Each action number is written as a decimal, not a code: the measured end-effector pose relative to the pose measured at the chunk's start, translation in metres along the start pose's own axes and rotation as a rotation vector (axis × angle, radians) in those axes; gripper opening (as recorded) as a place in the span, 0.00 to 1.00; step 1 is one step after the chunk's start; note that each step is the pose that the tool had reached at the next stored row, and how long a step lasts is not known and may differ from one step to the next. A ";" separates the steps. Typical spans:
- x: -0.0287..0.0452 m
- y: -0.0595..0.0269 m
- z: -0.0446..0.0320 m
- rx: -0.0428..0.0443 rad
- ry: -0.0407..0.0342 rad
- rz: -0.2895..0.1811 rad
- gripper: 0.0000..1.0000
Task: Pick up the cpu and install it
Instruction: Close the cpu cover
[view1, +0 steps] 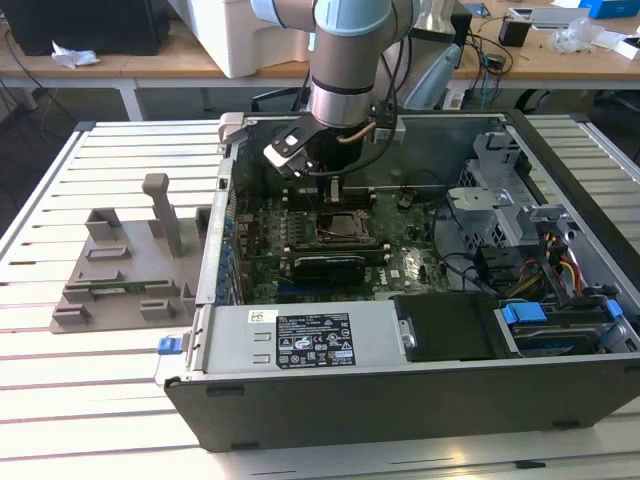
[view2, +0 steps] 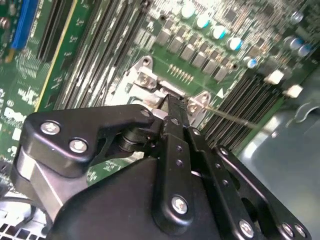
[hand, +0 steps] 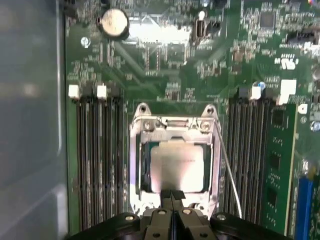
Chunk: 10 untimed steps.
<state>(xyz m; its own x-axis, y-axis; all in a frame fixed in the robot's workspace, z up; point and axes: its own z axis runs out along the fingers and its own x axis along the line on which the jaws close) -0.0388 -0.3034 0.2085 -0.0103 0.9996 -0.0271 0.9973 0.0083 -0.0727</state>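
Your hand (hand: 172, 195) is closed tight with nothing in it, poised at the edge of the chip (hand: 176, 165), which lies inside the socket frame (hand: 135, 165).

This is a robotics lab or electronics workshop. A pale slatted metal worktable (view1: 100, 420) carries an opened dark-grey desktop computer case (view1: 400, 410) and a grey plastic holder tray (view1: 120, 280), with a silver-and-blue robot arm (view1: 345, 50) reaching in. Behind stand light wooden benches (view1: 150, 62) strewn with black cables (view1: 488, 48) and a small black box (view1: 517, 28).

Fingers (view1: 327, 186) in open case (view1: 400, 395), seemingly over socket (view1: 340, 226)
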 end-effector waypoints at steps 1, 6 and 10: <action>0.0000 -0.0006 0.0003 0.0001 0.0083 -0.001 0.11; -0.0015 -0.0031 0.0015 -0.0002 0.0279 -0.002 0.11; -0.0015 -0.0030 0.0028 0.0000 0.0270 -0.002 0.11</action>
<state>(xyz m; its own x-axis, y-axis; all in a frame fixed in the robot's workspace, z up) -0.0420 -0.3050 0.2060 -0.0106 0.9999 0.0000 0.9973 0.0106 -0.0727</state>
